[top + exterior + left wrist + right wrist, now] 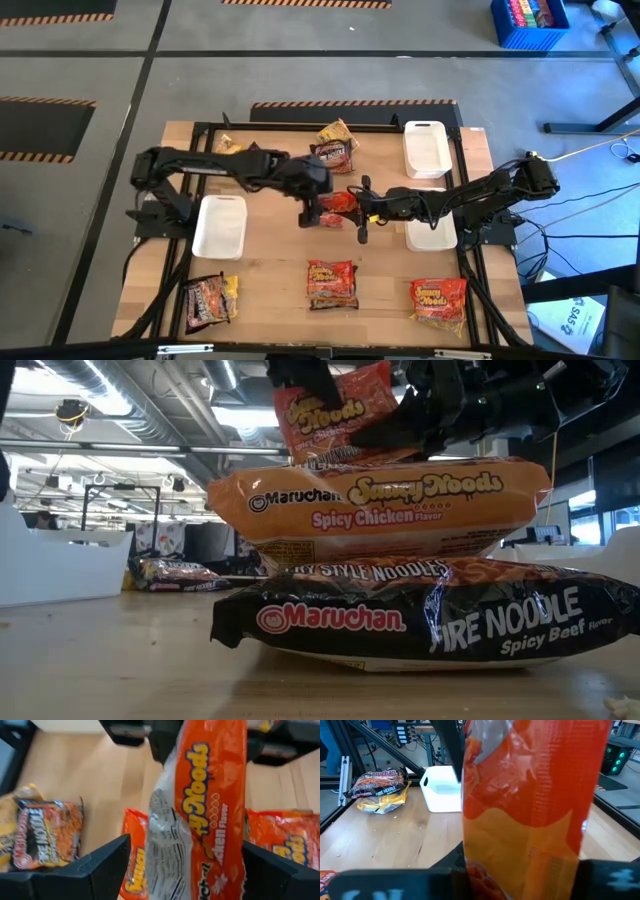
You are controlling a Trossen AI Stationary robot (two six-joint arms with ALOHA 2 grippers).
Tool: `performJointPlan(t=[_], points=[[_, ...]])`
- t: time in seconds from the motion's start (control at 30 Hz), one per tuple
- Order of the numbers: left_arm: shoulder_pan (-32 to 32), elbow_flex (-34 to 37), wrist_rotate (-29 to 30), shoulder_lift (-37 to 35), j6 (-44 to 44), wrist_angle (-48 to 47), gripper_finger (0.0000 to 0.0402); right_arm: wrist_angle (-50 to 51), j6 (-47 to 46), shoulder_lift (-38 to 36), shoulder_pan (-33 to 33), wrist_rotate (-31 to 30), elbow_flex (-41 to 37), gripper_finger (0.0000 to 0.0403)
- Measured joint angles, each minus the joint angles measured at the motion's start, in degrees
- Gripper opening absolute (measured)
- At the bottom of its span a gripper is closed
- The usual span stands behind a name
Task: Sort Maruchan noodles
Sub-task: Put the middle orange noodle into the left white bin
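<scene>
My left end effector (318, 212) stands spread wide, its fingers (100, 865) on either side of the orange Spicy Chicken packet (210, 810) without pressing it. My right end effector (362, 212) is clamped on that same packet, holding it on edge above the middle of the tabletop (270, 270). Both my arms reach inward from opposite sides and meet there, the left wrist angled steeply down, the right nearly level.
</scene>
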State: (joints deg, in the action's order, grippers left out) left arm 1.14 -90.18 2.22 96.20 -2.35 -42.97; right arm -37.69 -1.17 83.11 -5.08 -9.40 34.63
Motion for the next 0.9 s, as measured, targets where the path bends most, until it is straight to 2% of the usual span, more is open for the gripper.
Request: performJointPlan(t=[0.1, 0.27, 0.6, 0.73, 0.8, 0.9], points=[[0.0, -3.6, -0.7, 3.5, 0.7, -3.7, 0.0312, -0.1, 0.0, 0.0, 0.0, 0.0, 0.0, 0.0092], [0.0, -5.5, 0.0, 7.1, 1.6, -7.4, 0.0297, 0.2, 0.0, 0.0, 0.0, 0.0, 0.0, 0.0092], [0.0, -5.6, 0.2, 7.3, 3.0, -7.5, 0.0185, 0.1, 0.0, 0.0, 0.0, 0.0, 0.0, 0.0092], [0.0, -5.6, 0.2, 7.2, 3.0, -7.5, 0.0162, -0.4, 0.1, 0.1, -0.1, 0.0, -0.1, 0.0093], [0.0, -5.6, 0.3, 7.2, 3.0, -7.6, 0.016, -0.6, 0.2, 0.1, -0.1, 0.0, -0.1, 0.0102], [0.0, -5.6, 1.4, 6.8, 3.0, -8.6, 0.0159, -1.5, 0.2, 0.1, -0.1, 0.0, -0.1, 0.0137]])
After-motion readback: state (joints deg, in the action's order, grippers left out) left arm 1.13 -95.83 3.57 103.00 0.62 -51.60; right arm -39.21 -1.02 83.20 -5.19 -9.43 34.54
